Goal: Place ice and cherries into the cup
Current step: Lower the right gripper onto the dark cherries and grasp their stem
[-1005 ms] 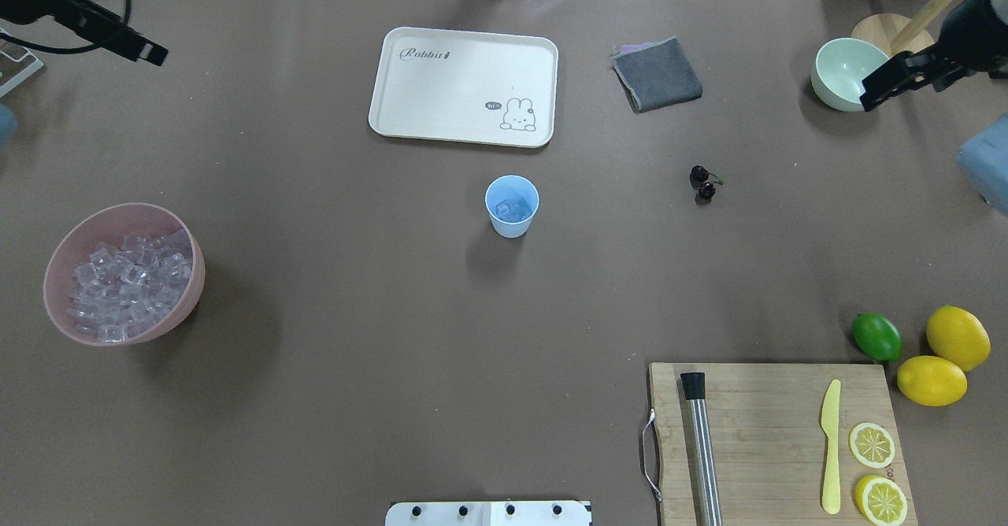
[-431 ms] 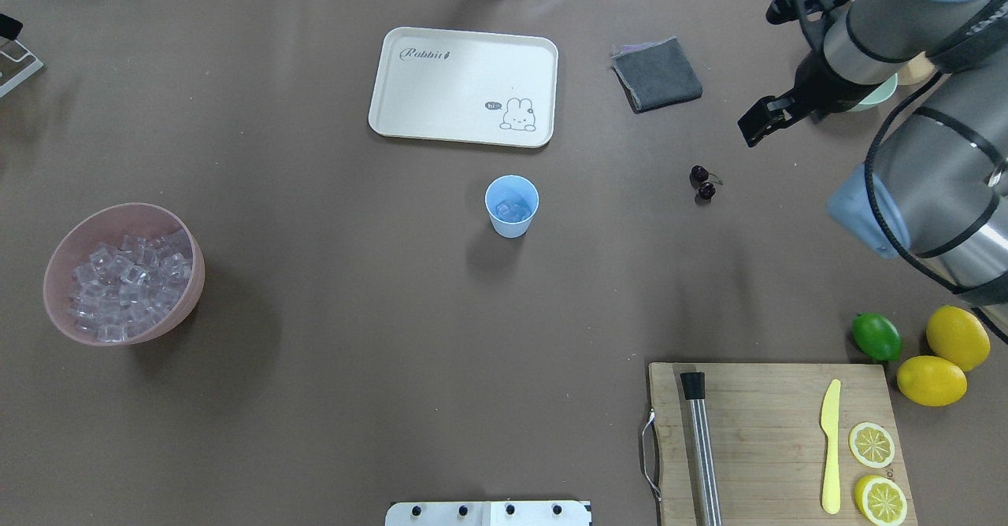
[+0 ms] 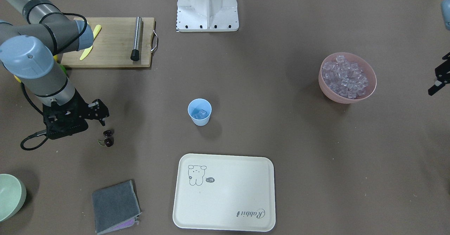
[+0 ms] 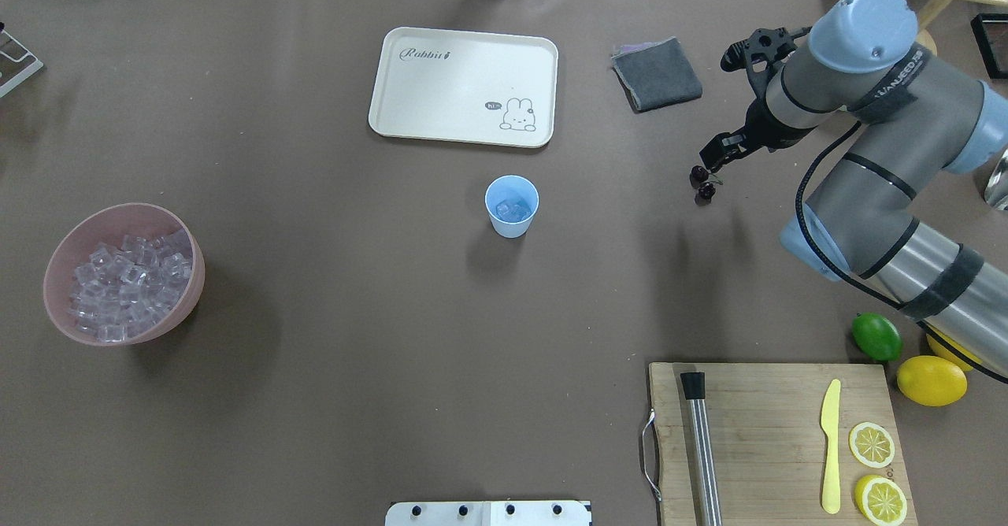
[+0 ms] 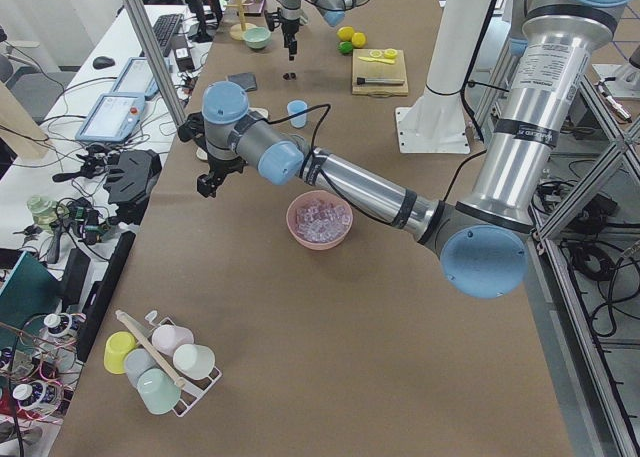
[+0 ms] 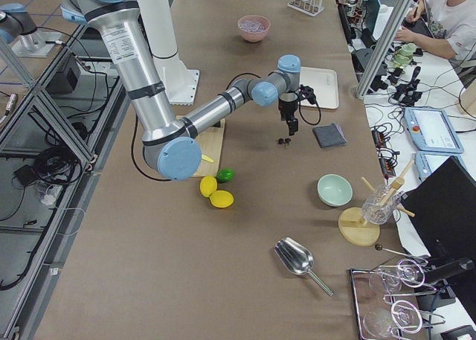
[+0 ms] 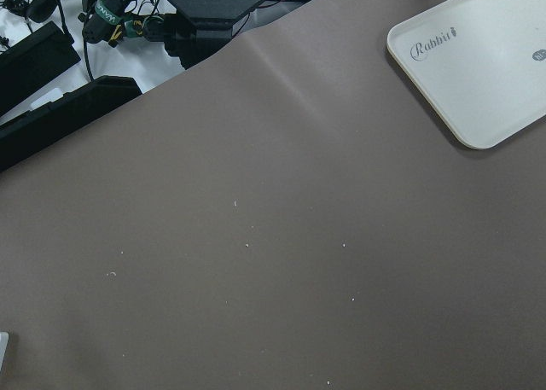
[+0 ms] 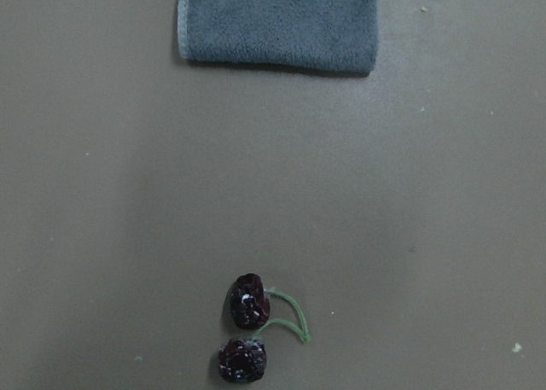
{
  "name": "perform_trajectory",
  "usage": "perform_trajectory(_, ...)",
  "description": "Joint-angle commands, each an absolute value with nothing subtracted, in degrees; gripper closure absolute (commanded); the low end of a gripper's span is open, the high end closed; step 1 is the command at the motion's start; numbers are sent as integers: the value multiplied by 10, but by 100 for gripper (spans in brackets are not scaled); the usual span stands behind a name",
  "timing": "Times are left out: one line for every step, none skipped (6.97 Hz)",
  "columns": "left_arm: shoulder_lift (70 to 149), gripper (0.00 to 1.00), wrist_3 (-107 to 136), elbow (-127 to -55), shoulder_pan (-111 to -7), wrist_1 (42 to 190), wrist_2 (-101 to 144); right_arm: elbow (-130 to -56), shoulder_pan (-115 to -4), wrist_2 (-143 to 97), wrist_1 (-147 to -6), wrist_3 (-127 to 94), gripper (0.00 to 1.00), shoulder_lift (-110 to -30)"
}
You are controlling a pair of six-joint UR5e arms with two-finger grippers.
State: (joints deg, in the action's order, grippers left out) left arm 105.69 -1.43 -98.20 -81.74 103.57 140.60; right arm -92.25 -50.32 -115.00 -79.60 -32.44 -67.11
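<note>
The right gripper (image 4: 713, 162) hangs with its jaws apart just over the 2 cherries (image 4: 702, 182). A grey cloth (image 4: 657, 74) lies near. The cup (image 4: 512, 205) stands well apart. The left gripper (image 3: 436, 86) is set wide open.

Bare brown tabletop (image 4: 614, 219) between dark maroon cherries (image 4: 702, 182) and light blue plastic cup (image 4: 512, 205); folded grey cloth (image 4: 657, 74), cream rectangular tray (image 4: 465, 85) well behind.

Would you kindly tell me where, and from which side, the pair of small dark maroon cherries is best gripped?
Probably from straight above, closing across the two round fruits of the dark maroon cherries, not the thin green stem. They lie flat on the brown table, fruits close together, stem arching off to one side, too thin to pinch reliably.
</note>
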Motion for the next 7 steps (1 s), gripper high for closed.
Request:
perform_trajectory(1055,2,-15,-983,-818,1038,1405,-912,-475,-1142,-775,-368,2,-671)
perform_trajectory(1055,2,-15,-983,-819,1039,1405,-908,-447,-1109,-776,-376,5,-672)
perform_trajectory(1055,2,-15,-981,-819,1039,1404,-904,-440,-1083,-776,-376,12,-673)
perform_trajectory(1054,2,-15,-981,-819,1039,1393,-904,-439,-1083,-777,-376,12,-669)
perform_trajectory(1054,2,-15,-983,-819,1041,1393,-897,-439,-1082,-777,-371,12,-669)
perform_trajectory(1054,2,-15,-984,-820,1041,1393,-890,-439,-1080,-777,-371,12,-669)
perform_trajectory(1054,2,-15,-984,-820,1041,1393,-881,-439,-1080,-777,-372,12,-667)
